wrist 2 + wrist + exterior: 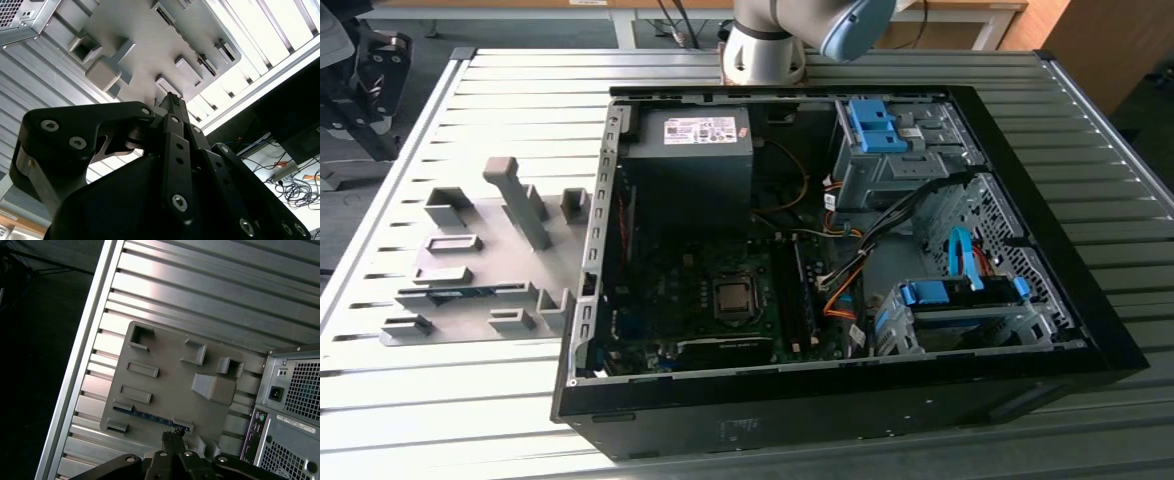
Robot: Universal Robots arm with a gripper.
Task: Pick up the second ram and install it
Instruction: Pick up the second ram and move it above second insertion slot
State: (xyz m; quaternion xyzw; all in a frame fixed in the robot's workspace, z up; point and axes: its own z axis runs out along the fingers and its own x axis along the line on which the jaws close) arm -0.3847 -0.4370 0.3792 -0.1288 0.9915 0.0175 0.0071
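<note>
– On the grey fixture plate (487, 250), how does the second ram (454, 292) lie?
– Seated in a slot by the plate's edge nearest the exterior camera. Its long axis runs from the exterior view's left to its right.
– And the gripper (172, 436)?
– Above the plate, near one end of the stick and apart from it. Its fingers are pressed together, holding nothing.
– What's in the computer case (854, 410)?
– Side open: motherboard (680, 290), power supply (687, 160), blue drive brackets (874, 125), cables (841, 290). It stands on the slatted table (427, 400) beside the plate.
</note>
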